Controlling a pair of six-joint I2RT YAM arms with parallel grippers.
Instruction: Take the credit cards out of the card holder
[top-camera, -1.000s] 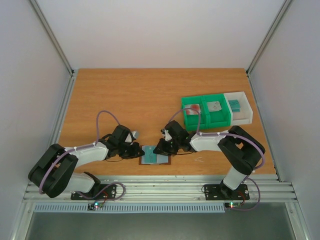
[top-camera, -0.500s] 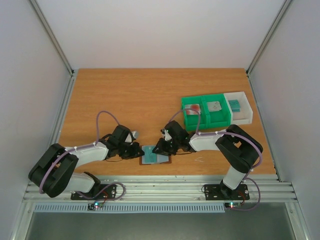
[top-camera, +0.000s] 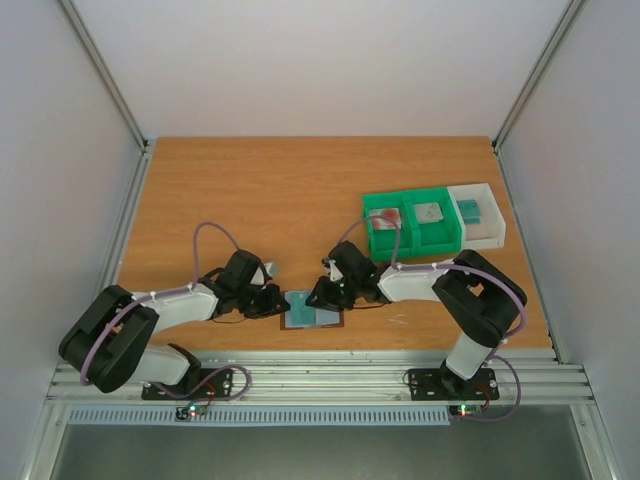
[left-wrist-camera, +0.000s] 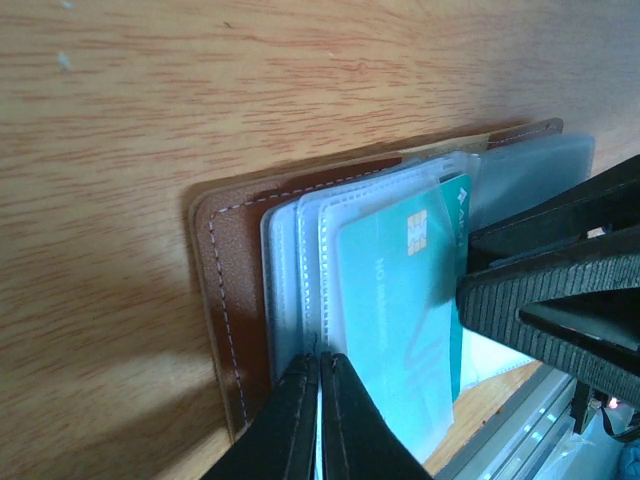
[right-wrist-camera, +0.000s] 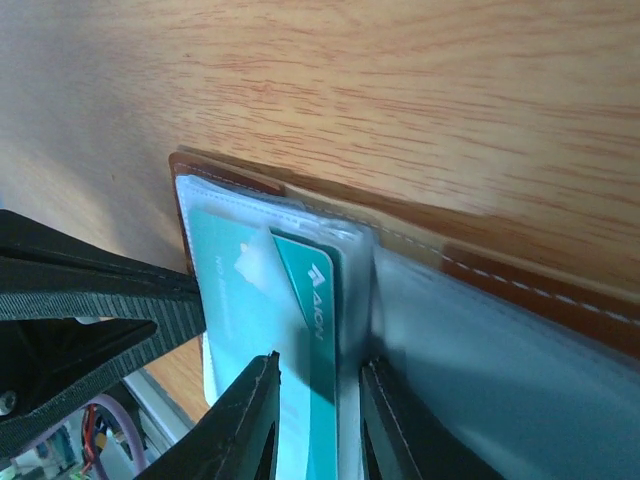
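One card holder (top-camera: 312, 312) lies open and flat on the desk (top-camera: 300, 180), close to the near edge, between the two hands; brown stitched leather is underneath and clear sleeves (left-wrist-camera: 290, 270) are fanned out on top. A teal card (left-wrist-camera: 395, 290) with a gold chip sits in the topmost sleeve, so it is not yet out of the holder. The left hand (left-wrist-camera: 320, 368) comes in low from the holder's left side; its fingers are clenched on the edge of the sleeves, with barely a slit between them. The right hand (right-wrist-camera: 318, 368) comes in from the opposite side, also low; its fingers stand parted, one on either side of a strip of the teal card and the sleeve over it. From where I stand I cannot tell whether the tips press on the plastic or hang just above it, but they are not pinching anything.

Farther back on the right, well apart from the holder, two green bins (top-camera: 412, 232) stand side by side with a white bin (top-camera: 490, 232) touching their right end. A pinkish card (top-camera: 388, 217) with a red mark lies in the left green bin; a grey card (top-camera: 430, 212) lies in the right green bin; a blue-green card (top-camera: 469, 208) lies in the white bin.
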